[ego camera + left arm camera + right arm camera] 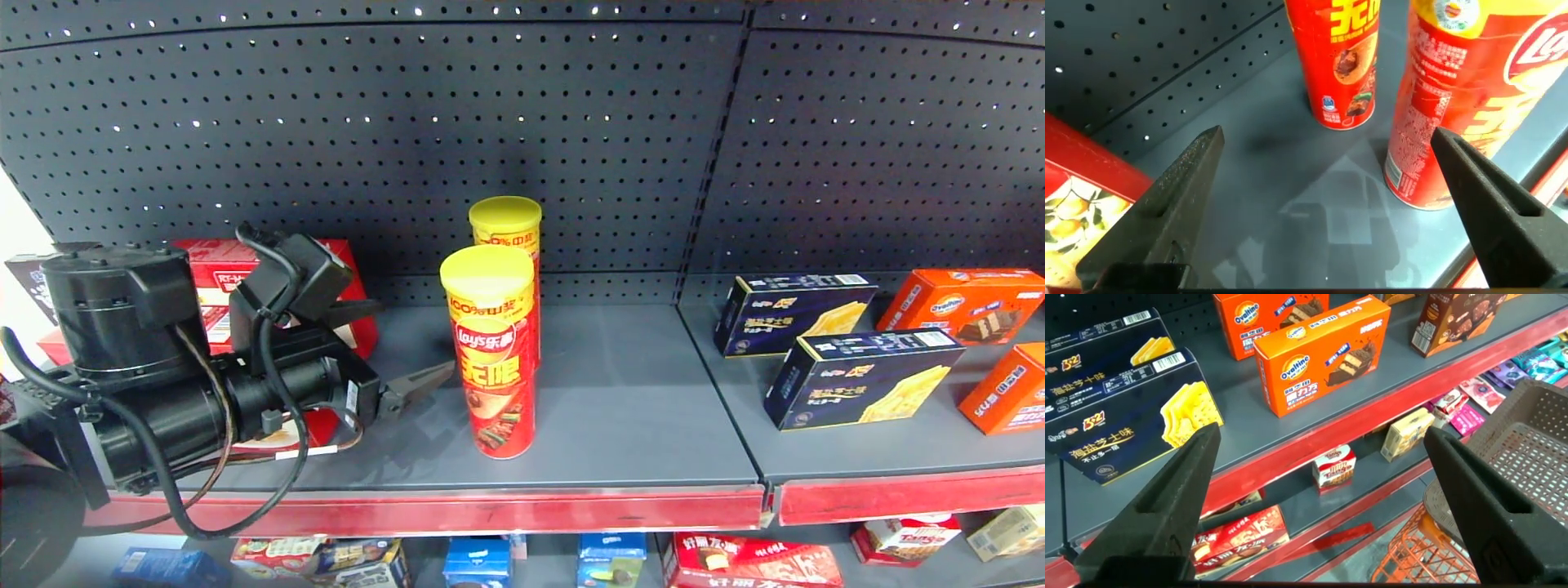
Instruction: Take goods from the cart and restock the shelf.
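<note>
Two chip cans [495, 351] are being displayed upright on the shelf [629, 408] — one behind the other — as the left gripper [415, 336] is being held spread and empty beside the front one and the right gripper [1323, 445], likewise spread and empty, near the cart [1527, 433], restocking seemingly unfinished.

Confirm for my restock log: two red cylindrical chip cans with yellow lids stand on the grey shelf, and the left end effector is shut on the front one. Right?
No. The left end effector is open, beside the front red cylindrical chip can, as the left wrist view shows. It and the rear can stand on the grey shelf.
</note>
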Robot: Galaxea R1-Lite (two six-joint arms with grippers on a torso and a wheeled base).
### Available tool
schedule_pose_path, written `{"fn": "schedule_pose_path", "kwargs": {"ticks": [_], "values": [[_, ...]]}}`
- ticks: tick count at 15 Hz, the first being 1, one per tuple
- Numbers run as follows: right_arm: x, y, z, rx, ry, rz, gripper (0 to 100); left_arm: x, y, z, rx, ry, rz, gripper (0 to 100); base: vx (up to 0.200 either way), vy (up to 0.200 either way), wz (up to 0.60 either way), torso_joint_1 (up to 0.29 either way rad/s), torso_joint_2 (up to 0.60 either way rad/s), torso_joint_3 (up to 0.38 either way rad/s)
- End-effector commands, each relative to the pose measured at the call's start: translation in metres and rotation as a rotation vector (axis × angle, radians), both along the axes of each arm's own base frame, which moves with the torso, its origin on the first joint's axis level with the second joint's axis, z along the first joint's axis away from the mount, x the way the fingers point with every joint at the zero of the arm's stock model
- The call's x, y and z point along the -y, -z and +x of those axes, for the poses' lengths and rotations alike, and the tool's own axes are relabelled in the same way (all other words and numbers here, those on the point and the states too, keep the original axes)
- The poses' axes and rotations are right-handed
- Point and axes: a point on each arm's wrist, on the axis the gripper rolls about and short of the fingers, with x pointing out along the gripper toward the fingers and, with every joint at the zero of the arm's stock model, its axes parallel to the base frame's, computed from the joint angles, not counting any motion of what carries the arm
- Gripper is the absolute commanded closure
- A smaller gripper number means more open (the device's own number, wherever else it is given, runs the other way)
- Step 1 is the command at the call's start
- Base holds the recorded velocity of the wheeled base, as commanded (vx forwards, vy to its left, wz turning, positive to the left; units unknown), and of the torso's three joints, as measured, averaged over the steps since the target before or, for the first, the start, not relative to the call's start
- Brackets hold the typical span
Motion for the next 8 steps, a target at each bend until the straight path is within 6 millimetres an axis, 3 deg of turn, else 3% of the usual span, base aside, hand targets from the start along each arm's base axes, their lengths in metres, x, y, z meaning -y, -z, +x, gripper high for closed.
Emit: {"fn": "schedule_pose_path", "kwargs": {"ticks": [1, 8], "values": [[0.0000, 0.0005, -0.0001, 0.000, 0.000, 0.001, 0, 0.0018, 0.0043, 0.0051, -0.015, 0.000, 0.006, 0, 0.000, 0.000, 0.00, 0.000, 0.00, 0.000], [-0.0001, 0.0013, -0.0027, 0.007, 0.000, 0.000, 0, 0.0054, 0.0052, 0.0092, -0.018, 0.008, 0.007, 0, 0.000, 0.000, 0.00, 0.000, 0.00, 0.000]]}}
